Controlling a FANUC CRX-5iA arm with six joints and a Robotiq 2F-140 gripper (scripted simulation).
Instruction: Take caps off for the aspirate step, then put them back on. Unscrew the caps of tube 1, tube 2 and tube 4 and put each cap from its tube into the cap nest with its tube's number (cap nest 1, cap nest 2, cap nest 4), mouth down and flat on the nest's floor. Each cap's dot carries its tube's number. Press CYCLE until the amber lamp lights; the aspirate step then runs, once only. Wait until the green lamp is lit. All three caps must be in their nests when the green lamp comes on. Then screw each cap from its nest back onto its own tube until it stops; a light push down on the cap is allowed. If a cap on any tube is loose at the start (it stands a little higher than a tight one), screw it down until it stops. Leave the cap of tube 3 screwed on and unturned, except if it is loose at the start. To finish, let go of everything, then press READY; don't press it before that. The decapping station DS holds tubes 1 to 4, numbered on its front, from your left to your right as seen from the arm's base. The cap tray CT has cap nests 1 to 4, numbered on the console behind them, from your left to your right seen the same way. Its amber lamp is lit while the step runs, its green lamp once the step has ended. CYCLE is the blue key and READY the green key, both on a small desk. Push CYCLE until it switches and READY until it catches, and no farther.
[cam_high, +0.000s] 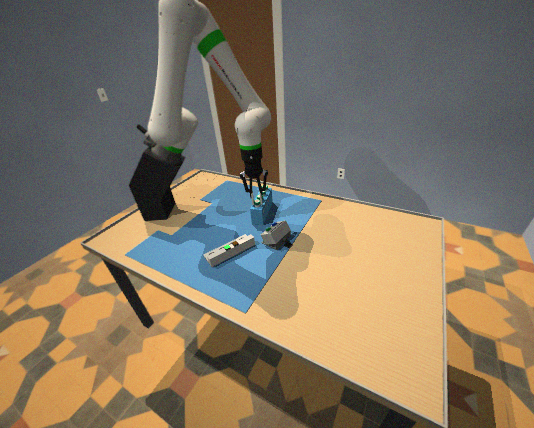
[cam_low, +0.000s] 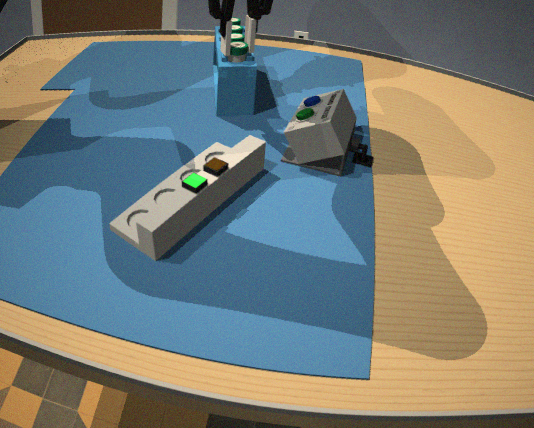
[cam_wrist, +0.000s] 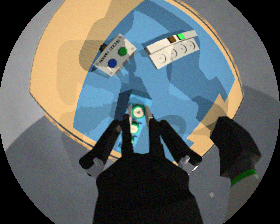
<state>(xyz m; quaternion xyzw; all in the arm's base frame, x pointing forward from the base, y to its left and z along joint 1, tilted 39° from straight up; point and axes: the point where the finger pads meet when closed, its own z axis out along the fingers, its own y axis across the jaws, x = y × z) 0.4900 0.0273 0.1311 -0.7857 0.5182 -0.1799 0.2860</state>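
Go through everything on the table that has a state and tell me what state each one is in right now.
Gripper: open around a cap on the decapping station.
Caps: all four on their tubes.
Cap tray: all four nests hold no cap.
Green lamp: lit.
Amber lamp: off.
Blue CYCLE key: untouched.
Green READY key: untouched.

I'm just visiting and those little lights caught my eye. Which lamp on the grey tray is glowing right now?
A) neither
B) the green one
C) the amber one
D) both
B: on the cap tray, the green lamp shines brightly, while the amber lamp beside it looks dull brown.
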